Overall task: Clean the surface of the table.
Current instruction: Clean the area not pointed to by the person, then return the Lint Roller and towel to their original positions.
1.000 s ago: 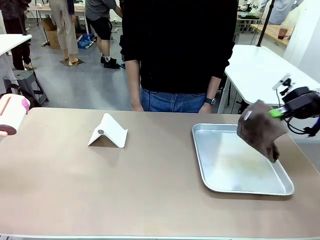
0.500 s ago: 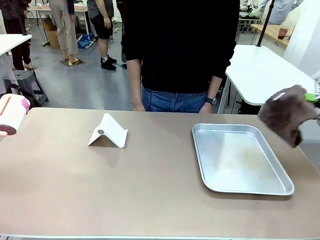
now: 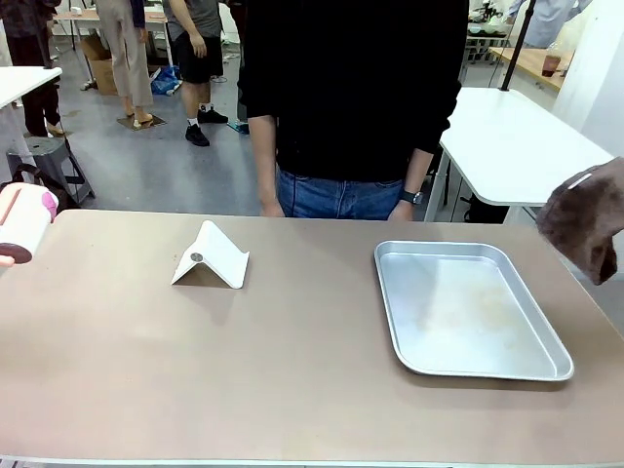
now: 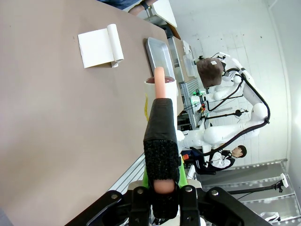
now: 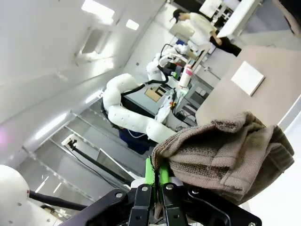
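Right gripper (image 5: 151, 188) clamps brown cloth (image 3: 588, 224) above table's (image 3: 195, 370) right edge; left gripper (image 4: 162, 155) grips white-pink bottle (image 3: 21, 222). Metal tray (image 3: 468, 369) holds nothing.

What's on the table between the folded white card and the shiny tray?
Nothing. In the front view, only bare brown table lies between the folded white card and the shiny tray.

Right claw (image 5: 155, 188) pinching brown towel (image 5: 225, 153), apparently bunched
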